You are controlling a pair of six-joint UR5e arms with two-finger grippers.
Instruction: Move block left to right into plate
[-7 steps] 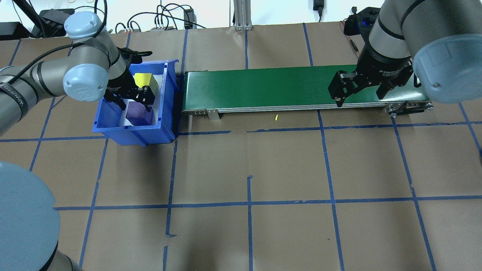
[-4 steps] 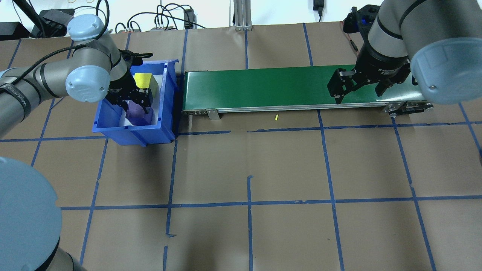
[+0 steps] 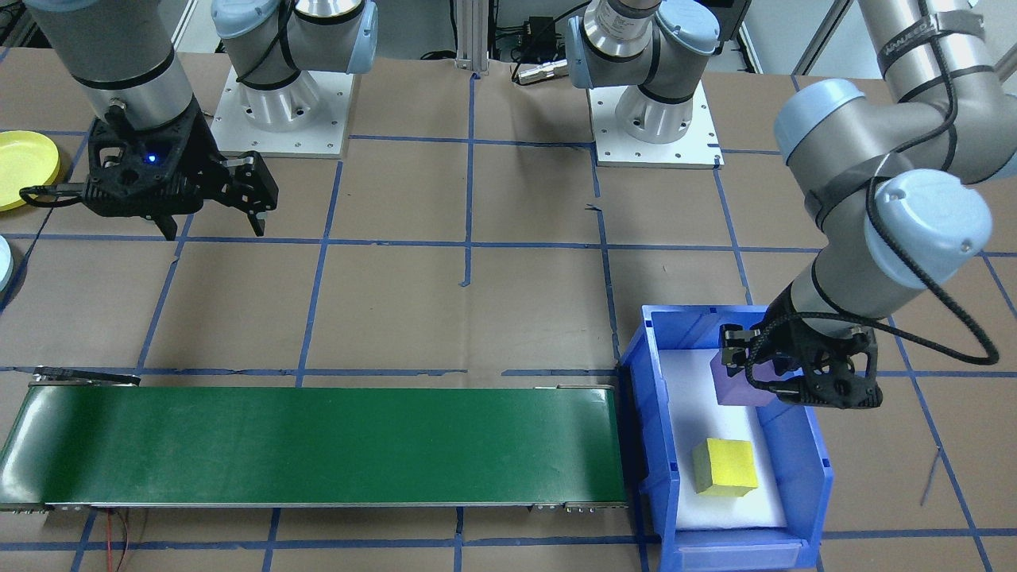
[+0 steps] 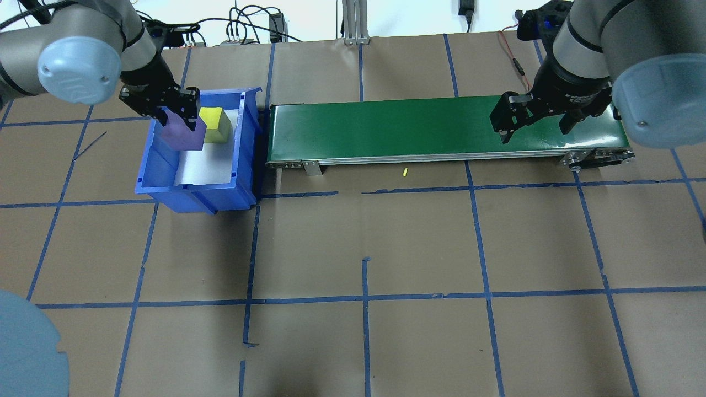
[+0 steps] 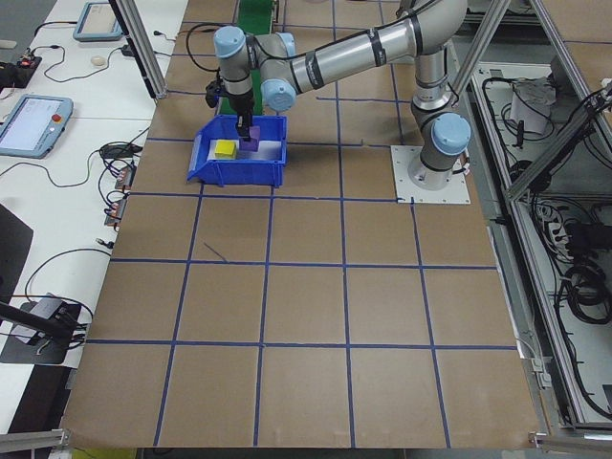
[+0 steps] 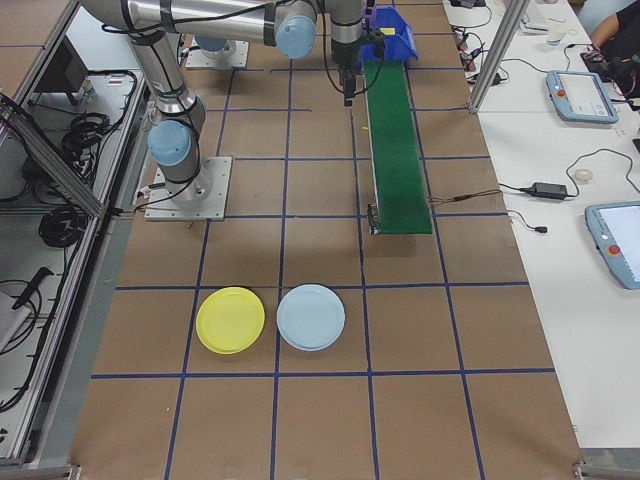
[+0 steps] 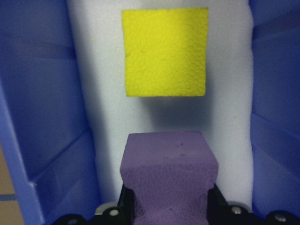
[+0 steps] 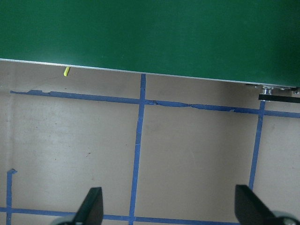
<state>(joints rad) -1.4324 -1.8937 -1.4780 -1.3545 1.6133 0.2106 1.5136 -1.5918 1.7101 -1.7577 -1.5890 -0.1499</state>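
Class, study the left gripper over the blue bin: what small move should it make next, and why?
Probably carry the purple foam cube sideways to the near end of the green conveyor belt. The left gripper is shut on it, above the blue plastic bin, and the open right gripper hangs at the belt's far end.

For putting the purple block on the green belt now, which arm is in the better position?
The left arm, probably. The left gripper is shut on the purple block, lifted above the blue bin beside the conveyor. The right gripper is open and empty at the belt's far end.
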